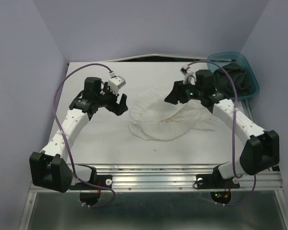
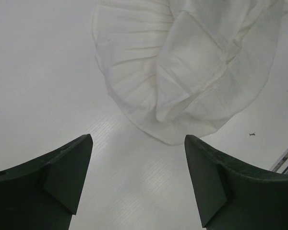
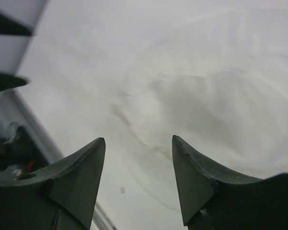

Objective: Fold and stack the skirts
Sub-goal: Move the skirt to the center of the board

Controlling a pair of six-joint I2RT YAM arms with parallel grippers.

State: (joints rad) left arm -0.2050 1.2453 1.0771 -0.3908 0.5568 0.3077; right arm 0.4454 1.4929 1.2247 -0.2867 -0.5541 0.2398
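Right gripper point(image 3: 138, 141) spread, nothing between fingers, high over far edge of white skirt point(image 1: 163, 122); probably lined up for fold pinch. Left gripper point(image 1: 119, 101) also spread, empty, over bare table point(image 1: 96, 139) just beside skirt's left hem. White skirt rumpled mid-table, partly doubled over. Black skirt point(image 1: 237, 79) heaped in teal bin point(image 1: 229, 53), far right corner. Right arm crosses skirt's right side, partly hiding it.

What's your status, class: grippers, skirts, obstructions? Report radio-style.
Left gripper open, empty, short of white skirt. Right gripper open, empty, above it. That skirt rumpled on table; dark skirt in teal bin. No obstruction seen.
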